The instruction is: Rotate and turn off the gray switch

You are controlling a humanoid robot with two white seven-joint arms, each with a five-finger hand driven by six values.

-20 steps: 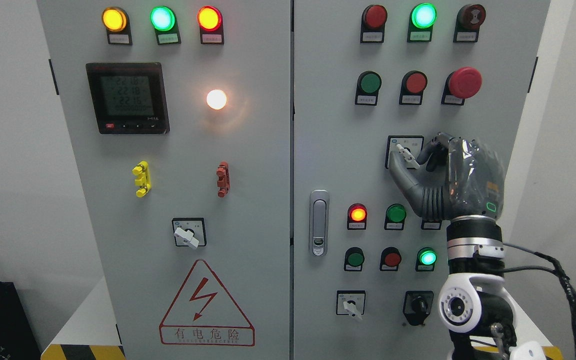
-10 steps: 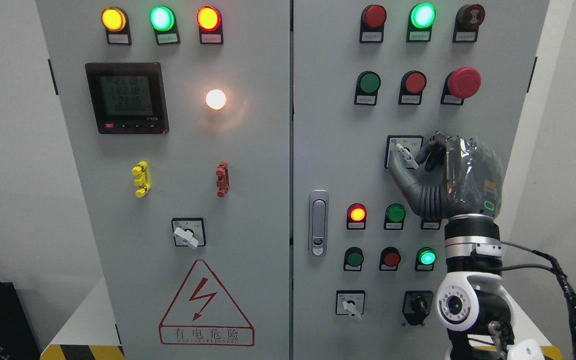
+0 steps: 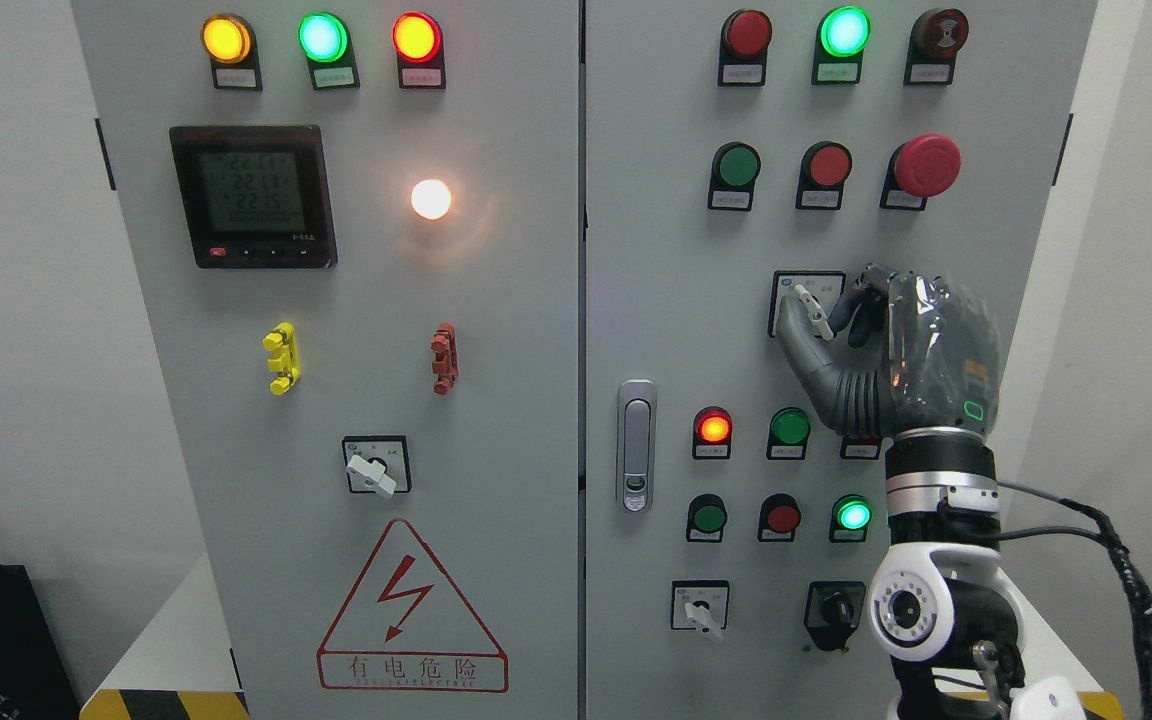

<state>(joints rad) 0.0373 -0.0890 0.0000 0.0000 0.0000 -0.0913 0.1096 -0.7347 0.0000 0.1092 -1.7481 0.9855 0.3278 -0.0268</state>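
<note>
Head view: gray cabinet [image 3: 496, 400], white walls [image 3: 16, 300].

I see the switch [image 3: 808, 306] mid-right on the right door [image 3: 666, 300], under three buttons, with my right robot hand [image 3: 841, 310] on it. A latch [image 3: 638, 445] sits lower left of it. The meter [image 3: 253, 196] is on the left door [image 3: 496, 350], upper left.

I am reaching my right robot hand [image 3: 851, 330] up to the gray switch [image 3: 810, 308] on the right cabinet door [image 3: 656, 300], thumb and fingers pinching its small lever, which is pointing up-left, just above the green button [image 3: 790, 427].
</note>
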